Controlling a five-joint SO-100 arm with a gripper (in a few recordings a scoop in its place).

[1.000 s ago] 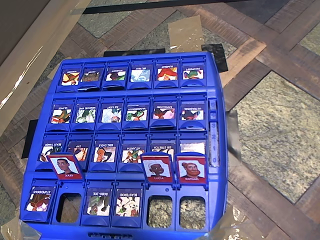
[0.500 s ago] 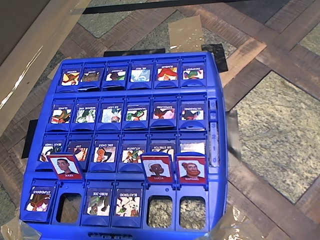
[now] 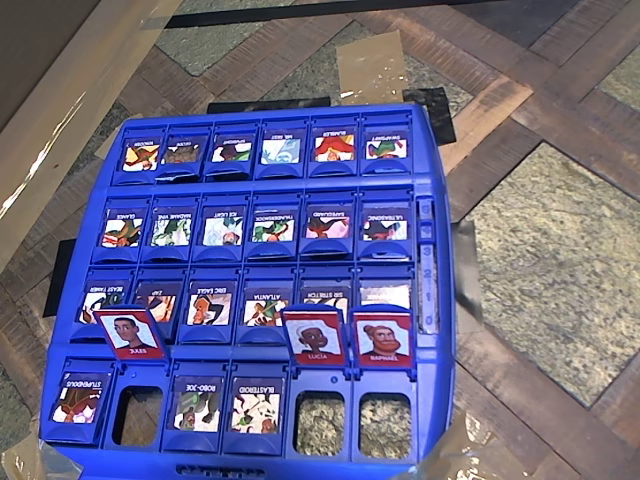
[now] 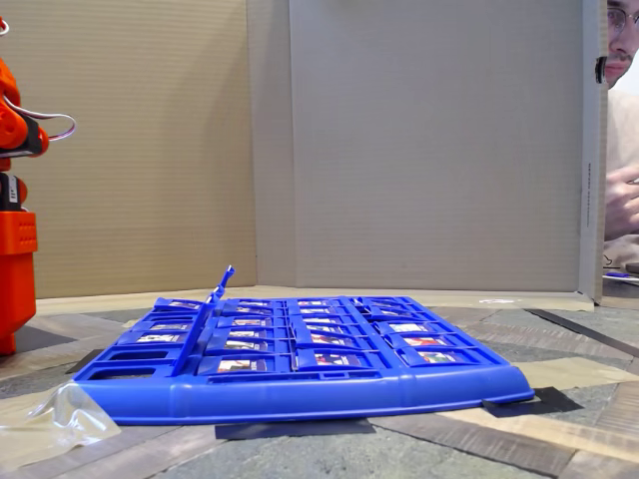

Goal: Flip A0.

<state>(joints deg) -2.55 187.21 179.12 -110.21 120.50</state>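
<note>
A blue flip-tile game board [image 3: 440, 200] lies flat on the floor, with four rows of six picture tiles. Most tiles lie face up in their slots. Three red-framed tiles stand upright in the nearest row: Jules [image 3: 132, 333], Lucia [image 3: 314, 337] and Raphael [image 3: 382, 340], with open slots below them. In the fixed view the board [image 4: 300, 394] is seen from the side, and the raised tiles [image 4: 222, 284] stick up at its left part. The orange arm's base [image 4: 15, 269] stands at that view's left edge, apart from the board.
A cardboard wall [image 4: 399, 140] runs behind the board, and a cardboard edge [image 3: 60, 110] shows left in the overhead view. Crumpled clear tape [image 4: 50, 414] holds the board's corner. A person [image 4: 621, 120] sits behind the wall at the right.
</note>
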